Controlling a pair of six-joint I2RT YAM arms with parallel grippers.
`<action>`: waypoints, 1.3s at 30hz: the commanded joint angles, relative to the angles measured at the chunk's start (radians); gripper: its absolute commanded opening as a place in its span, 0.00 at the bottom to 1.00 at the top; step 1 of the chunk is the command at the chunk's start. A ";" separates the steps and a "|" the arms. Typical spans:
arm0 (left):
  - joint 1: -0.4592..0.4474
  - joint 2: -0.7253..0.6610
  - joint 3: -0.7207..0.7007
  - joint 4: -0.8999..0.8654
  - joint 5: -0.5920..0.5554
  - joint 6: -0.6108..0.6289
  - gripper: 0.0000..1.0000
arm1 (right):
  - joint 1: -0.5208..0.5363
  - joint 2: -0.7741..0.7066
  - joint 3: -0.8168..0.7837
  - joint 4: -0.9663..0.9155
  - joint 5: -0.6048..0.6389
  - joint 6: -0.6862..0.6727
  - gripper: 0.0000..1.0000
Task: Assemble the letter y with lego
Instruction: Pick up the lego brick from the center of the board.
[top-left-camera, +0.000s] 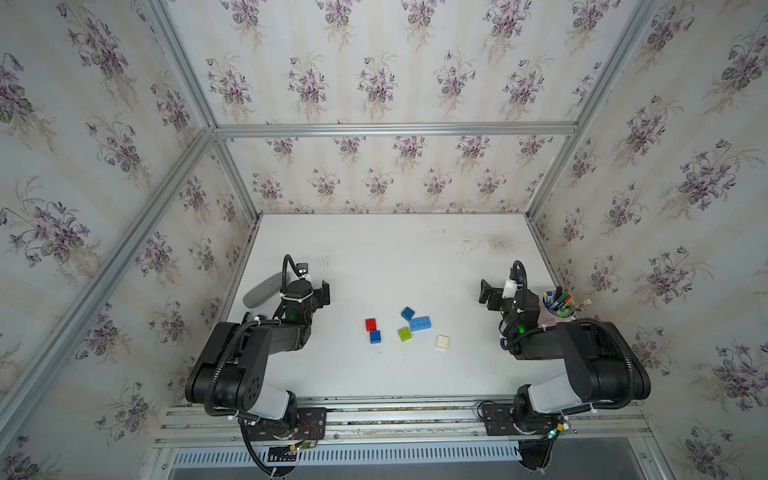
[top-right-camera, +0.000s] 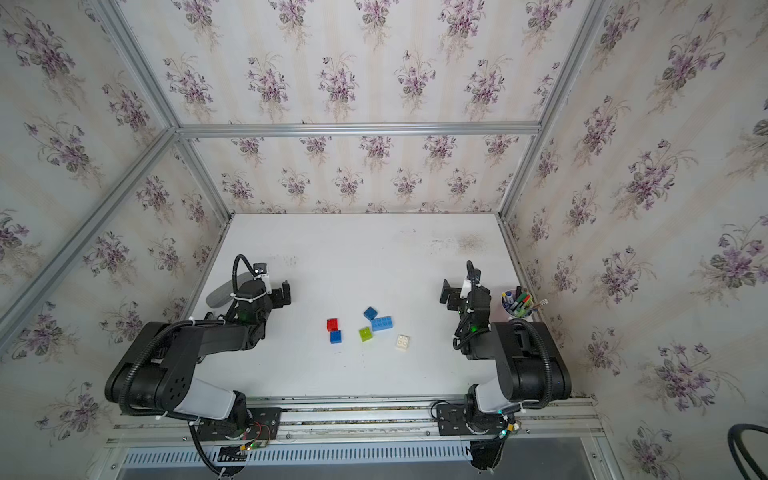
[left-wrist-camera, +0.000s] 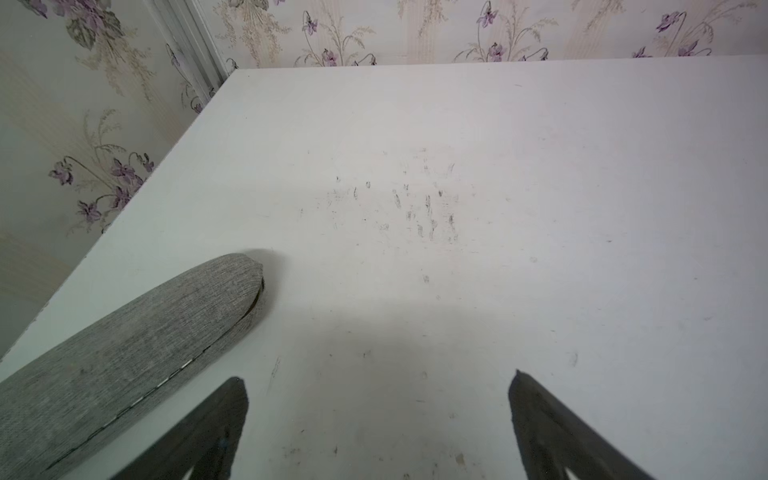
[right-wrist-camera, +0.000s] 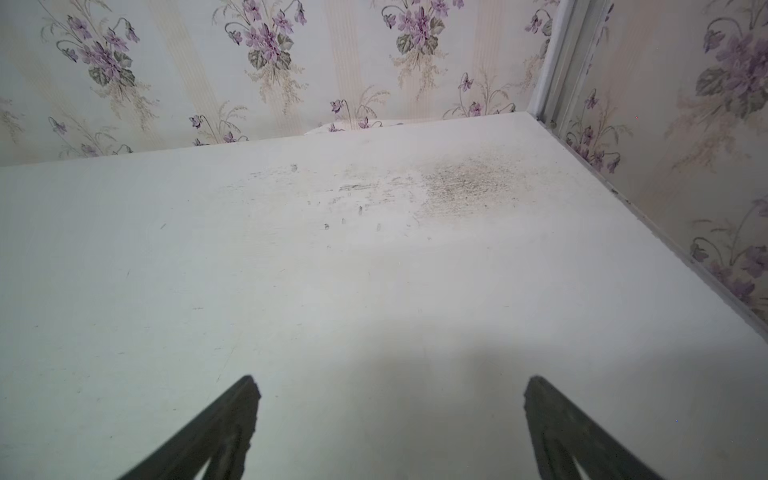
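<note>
Left wrist view: my left tool (left-wrist-camera: 378, 376) hangs released over bare counter (left-wrist-camera: 457, 270). Its two fingers (left-wrist-camera: 199, 428) are wide apart with nothing between them. A grey pouch (left-wrist-camera: 124, 353) lies on the counter just beside one of them. In the right wrist view the right tool (right-wrist-camera: 392, 378) is spread the same way and grasps nothing. It sits over bare counter, with a scuffed patch (right-wrist-camera: 469, 187) farther on.

In both top views I see the lego (top-right-camera: 381, 323) lying loose in the middle of the counter, between the two arms and well apart from both tools. The red brick (top-left-camera: 371, 324) and a blue brick (top-left-camera: 375, 336) sit touching, the blue one nearer the arm bases. To their right a second blue brick (top-left-camera: 407, 313) touches a corner of the light blue brick (top-left-camera: 419, 323). The green brick (top-left-camera: 404, 333) lies just beside the light blue one's near edge. The white brick (top-left-camera: 442, 343) sits apart from the rest, furthest towards the right arm. None is stacked on another. A cup (top-left-camera: 557, 309) of pens stands close beside the right arm, near the counter's right edge.
</note>
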 joint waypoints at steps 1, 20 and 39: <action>-0.004 0.009 0.014 0.067 -0.030 0.027 0.99 | 0.005 0.030 0.009 0.167 -0.013 -0.030 1.00; -0.004 0.008 0.012 0.068 -0.029 0.026 0.99 | 0.005 0.031 0.009 0.167 -0.014 -0.030 1.00; -0.002 -0.214 0.293 -0.481 -0.025 -0.132 0.99 | 0.005 -0.282 0.267 -0.381 -0.063 0.077 1.00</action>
